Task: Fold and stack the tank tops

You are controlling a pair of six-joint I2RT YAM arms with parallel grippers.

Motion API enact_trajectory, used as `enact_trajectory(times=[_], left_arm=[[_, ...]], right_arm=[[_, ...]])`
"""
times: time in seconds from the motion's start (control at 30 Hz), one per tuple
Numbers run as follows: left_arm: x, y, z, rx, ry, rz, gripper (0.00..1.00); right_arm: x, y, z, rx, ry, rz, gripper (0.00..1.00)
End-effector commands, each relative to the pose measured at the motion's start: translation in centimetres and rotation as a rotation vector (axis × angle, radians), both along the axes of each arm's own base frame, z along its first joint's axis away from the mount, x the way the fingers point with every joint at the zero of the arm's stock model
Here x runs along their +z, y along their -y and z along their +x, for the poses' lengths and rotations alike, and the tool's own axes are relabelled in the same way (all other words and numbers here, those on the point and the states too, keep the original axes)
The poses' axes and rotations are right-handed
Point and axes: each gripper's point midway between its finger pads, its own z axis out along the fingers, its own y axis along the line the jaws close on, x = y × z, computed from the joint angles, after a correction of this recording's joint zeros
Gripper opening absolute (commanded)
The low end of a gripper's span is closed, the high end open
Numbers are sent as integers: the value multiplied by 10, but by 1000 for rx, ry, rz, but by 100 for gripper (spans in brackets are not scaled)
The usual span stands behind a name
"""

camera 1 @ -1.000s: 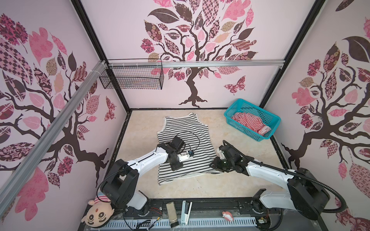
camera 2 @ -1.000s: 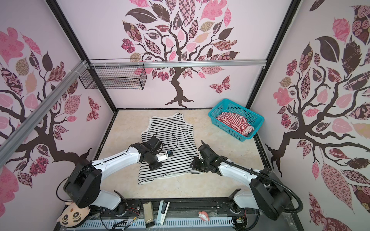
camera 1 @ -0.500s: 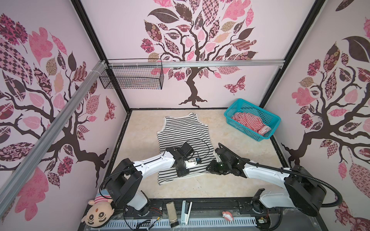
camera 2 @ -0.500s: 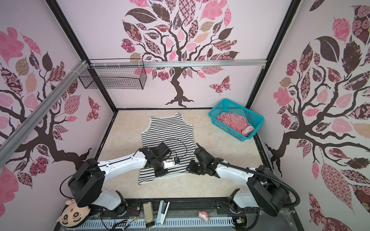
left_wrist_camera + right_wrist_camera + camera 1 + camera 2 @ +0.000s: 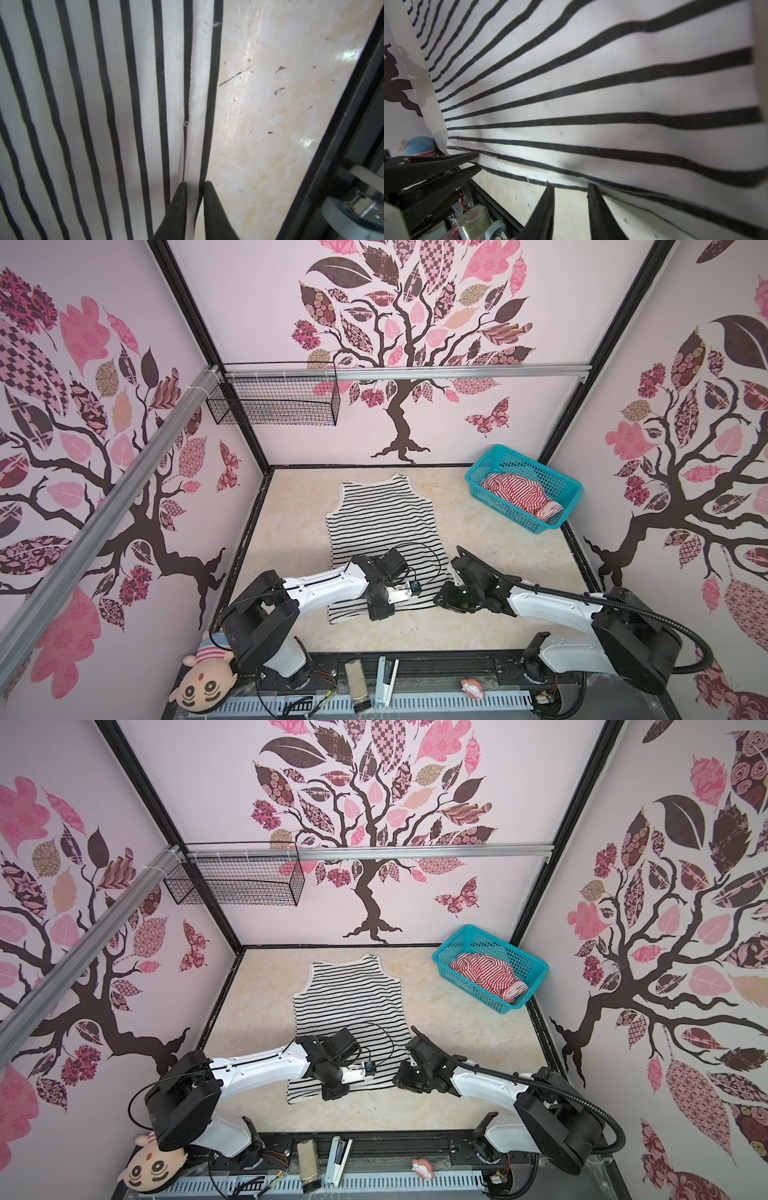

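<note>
The black-and-white tank top [image 5: 382, 522] lies spread flat in the middle of the table [image 5: 291, 531], straps and neckline toward the back wall and hem toward the near edge; both top views show it this way [image 5: 349, 998]. The left arm reaches across its lower part, and the left gripper [image 5: 380, 611] sits at the near hem, at about the hem's middle. In the left wrist view this gripper [image 5: 195, 184] has its fingers [image 5: 178, 207] drawn close together with the white stitched hem band and its black edge stripe running in between them, but they are not clamped on the hem. The right gripper [image 5: 442, 599] is low at the hem's right corner. In the right wrist view the right gripper [image 5: 570, 186] has its fingers [image 5: 544, 207] standing apart, bare table showing between them and their tips just at the dark edge of the hem; they hold nothing. The same view shows the left gripper's fingers [image 5: 446, 160] farther along the hem. The red-and-white tank top [image 5: 515, 493] lies crumpled inside the teal basket [image 5: 536, 526] at the far right corner of the table, well apart from both grippers. A plush doll [image 5: 203, 680] lies off the table by the left arm's base
</note>
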Motion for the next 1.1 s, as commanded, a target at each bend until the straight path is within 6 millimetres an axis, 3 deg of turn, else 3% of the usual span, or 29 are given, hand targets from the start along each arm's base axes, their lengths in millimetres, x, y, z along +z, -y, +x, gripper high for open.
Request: enact_trajectory(times=[0.0, 0.1, 0.27, 0.43, 0.63, 0.73, 0.83, 1.07], left_arm=[[0, -12, -2, -2, 17, 35, 19], [24, -15, 22, 66, 84, -41, 19], [58, -34, 102, 284, 198, -141, 24], [62, -57, 186, 473, 272, -97, 24], [53, -67, 263, 580, 329, -55, 24], [39, -70, 291, 612, 315, -37, 24], [26, -77, 317, 658, 273, -35, 24], [20, -91, 351, 754, 228, -90, 24]], right_arm=[[13, 2, 1, -11, 28, 1, 37], [24, 1, 7, -35, 54, 18, 43], [29, -2, 16, -73, 65, 24, 48], [27, -12, 23, -86, 43, 35, 49], [48, -35, 29, -64, 71, 118, 49], [62, -62, 26, 3, 100, 136, 48], [64, -89, 27, 61, 99, 122, 47], [44, -144, 21, 180, 57, 118, 45]])
